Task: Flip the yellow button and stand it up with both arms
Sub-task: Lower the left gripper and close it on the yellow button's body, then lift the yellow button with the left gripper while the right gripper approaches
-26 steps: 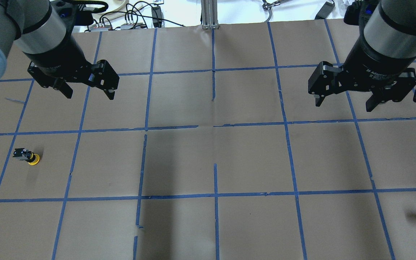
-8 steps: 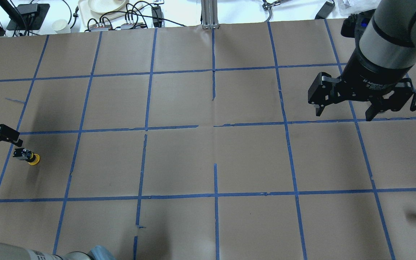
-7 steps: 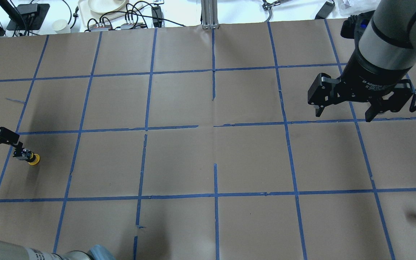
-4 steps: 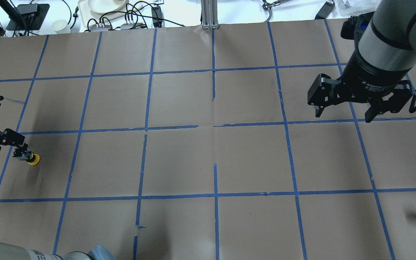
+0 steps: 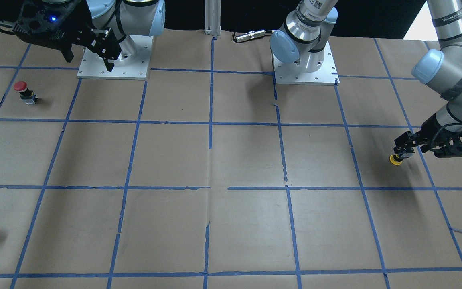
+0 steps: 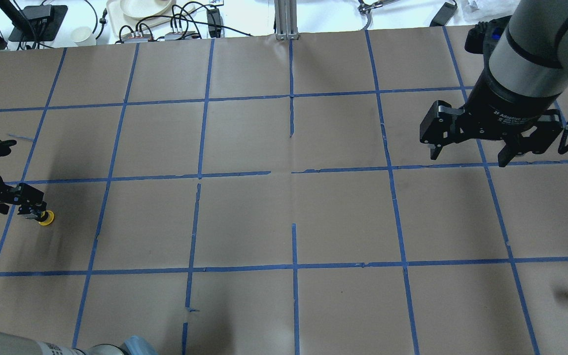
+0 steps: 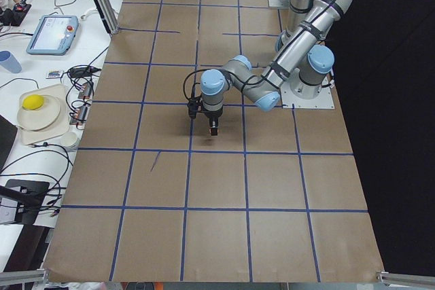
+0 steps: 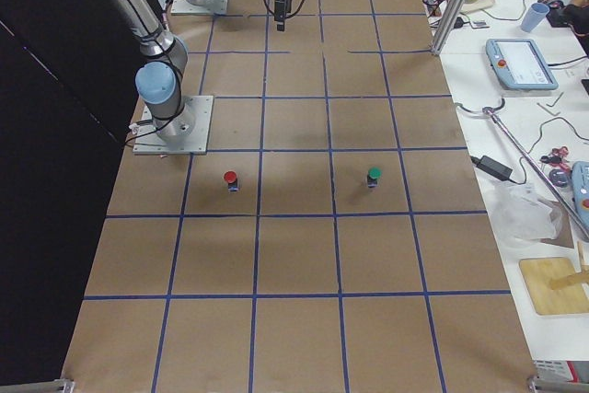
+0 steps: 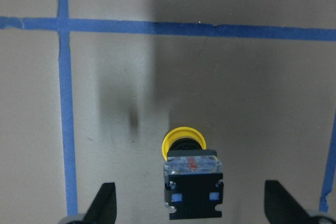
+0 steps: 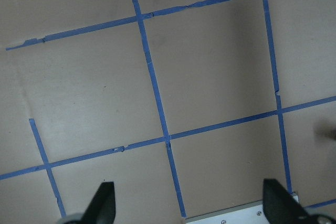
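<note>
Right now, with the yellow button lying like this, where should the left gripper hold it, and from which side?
Probably the black body of the button, coming from straight above. The body has flat sides that suit the pads; the round cap could slip. The open left gripper hovers above the body now.

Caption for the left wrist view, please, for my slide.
Left end effector, open, hovers above the yellow button on taped brown paper.
</note>
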### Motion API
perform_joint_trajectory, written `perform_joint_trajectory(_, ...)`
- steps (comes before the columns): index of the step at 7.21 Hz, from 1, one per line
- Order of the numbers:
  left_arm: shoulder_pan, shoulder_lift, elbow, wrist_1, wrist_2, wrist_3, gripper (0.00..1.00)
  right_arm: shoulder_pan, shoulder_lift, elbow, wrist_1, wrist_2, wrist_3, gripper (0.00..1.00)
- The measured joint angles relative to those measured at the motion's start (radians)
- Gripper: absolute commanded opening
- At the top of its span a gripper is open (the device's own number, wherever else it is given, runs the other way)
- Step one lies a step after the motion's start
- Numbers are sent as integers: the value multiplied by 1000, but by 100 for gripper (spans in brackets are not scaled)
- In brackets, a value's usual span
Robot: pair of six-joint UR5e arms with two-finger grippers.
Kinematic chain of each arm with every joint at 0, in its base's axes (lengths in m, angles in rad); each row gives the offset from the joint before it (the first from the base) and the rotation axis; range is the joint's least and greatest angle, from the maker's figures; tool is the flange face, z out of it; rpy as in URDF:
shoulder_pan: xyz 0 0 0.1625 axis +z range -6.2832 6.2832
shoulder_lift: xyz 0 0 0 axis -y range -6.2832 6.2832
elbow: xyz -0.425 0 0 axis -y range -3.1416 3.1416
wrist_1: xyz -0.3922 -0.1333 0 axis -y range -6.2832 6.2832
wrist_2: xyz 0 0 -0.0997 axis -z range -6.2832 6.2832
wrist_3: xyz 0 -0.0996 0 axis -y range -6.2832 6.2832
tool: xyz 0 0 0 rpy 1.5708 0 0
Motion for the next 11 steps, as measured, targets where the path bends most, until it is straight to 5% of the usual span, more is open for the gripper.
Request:
perform_joint_trajectory(1,0,-2,-4,8,-2,-1,92,0,0,0,-1,0,0,100)
perform_joint_trajectory(2,0,-5,-6,9,-4,-3,77,0,0,0,-1,0,0,100)
perform_joint_trajectory(4,0,-4,-5,6,-4,-2,30,0,-1,0,1,-1,0,100)
perform_joint_trajectory(5,0,0,-4,5,-7,2,22,0,-1,-1,0,-1,1,100)
perform_joint_trajectory(9,-11,30,10,-18,-56,16,20,-8,3,-2,-55,5,-2,100)
perform_joint_trajectory(11,-81,137,76,-248,-107,7,20,-16,9,9,-103,4,-8,100)
